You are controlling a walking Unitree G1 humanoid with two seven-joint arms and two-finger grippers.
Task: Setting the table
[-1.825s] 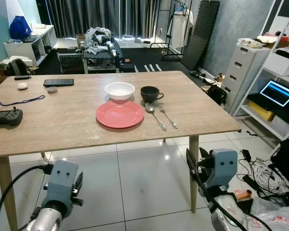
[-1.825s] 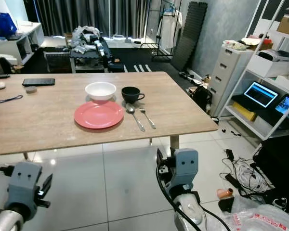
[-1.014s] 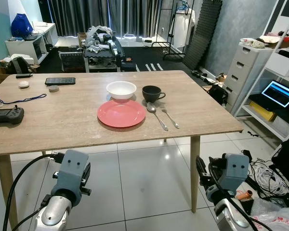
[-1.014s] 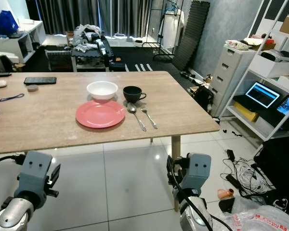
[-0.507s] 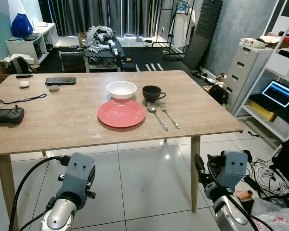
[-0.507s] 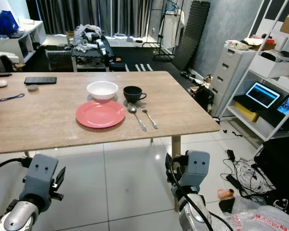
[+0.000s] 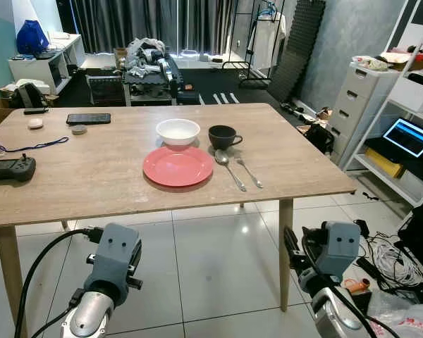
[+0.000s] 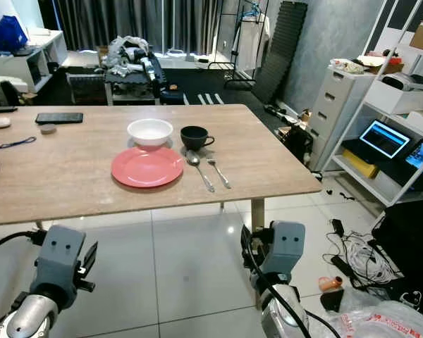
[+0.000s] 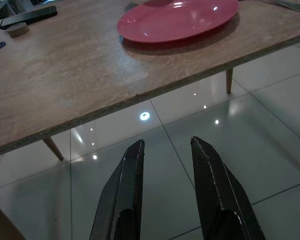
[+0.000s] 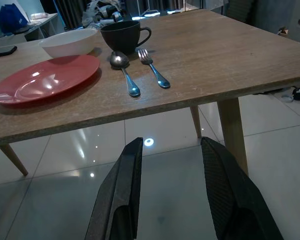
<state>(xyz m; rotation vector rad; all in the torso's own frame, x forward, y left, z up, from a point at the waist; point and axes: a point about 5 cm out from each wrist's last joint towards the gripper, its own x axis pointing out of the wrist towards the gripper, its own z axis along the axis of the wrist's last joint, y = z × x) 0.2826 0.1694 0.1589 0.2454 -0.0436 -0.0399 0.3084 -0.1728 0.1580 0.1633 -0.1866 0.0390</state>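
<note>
Both end effectors [image 9: 166, 150] [image 10: 172, 150] open, round glossy red plate [image 7: 177, 167]

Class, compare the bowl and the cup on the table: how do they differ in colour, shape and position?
The bowl is white, the cup black. The bowl is wide and shallow without a handle; the cup is narrower with a handle. The bowl sits behind the red plate, the cup behind the spoon. Both stand upright.

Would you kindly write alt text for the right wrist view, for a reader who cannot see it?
The right gripper, fingers open and empty, hangs over tiled floor below the edge of a wooden table. On the table lie a red plate, white bowl, black cup, spoon and fork.
</note>
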